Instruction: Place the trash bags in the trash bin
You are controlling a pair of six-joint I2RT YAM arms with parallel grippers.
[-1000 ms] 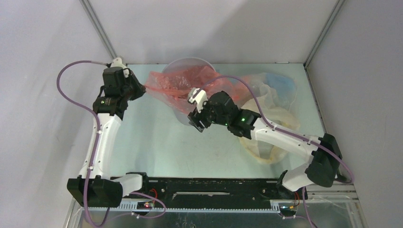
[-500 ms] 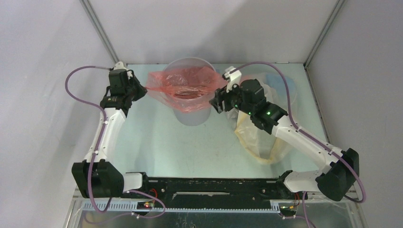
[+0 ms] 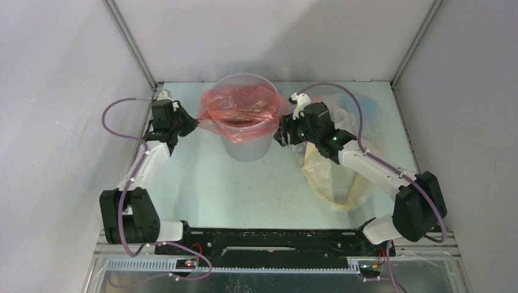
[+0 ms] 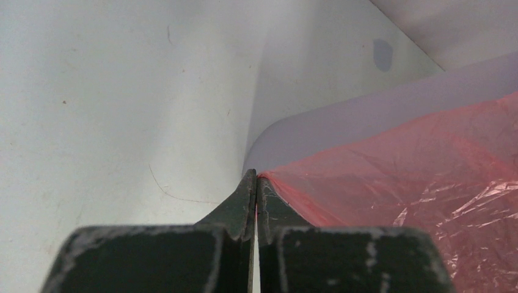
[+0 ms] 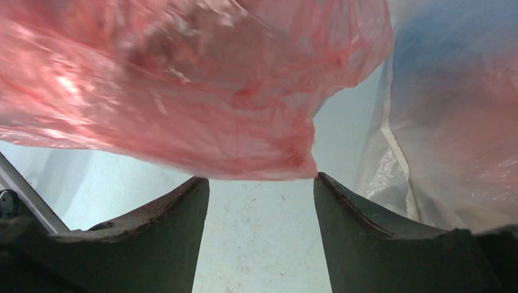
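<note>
The light-grey trash bin stands at the back middle of the table. The red-pink trash bag is spread over its rim and hangs inside. My left gripper is shut on the bag's left edge, just left of the bin; the left wrist view shows its fingertips pinching the red film beside the bin wall. My right gripper is open at the bag's right edge. In the right wrist view the red bag hangs just beyond the open fingertips.
A pale yellow bag lies on the table right of the bin, under the right arm. A light blue bag lies behind it, also seen in the right wrist view. Walls close the table at the back and both sides.
The right gripper swung from in front of the bin to its right side. The left gripper came nearer and lower, and the red bag settled down over the bin's rim.
</note>
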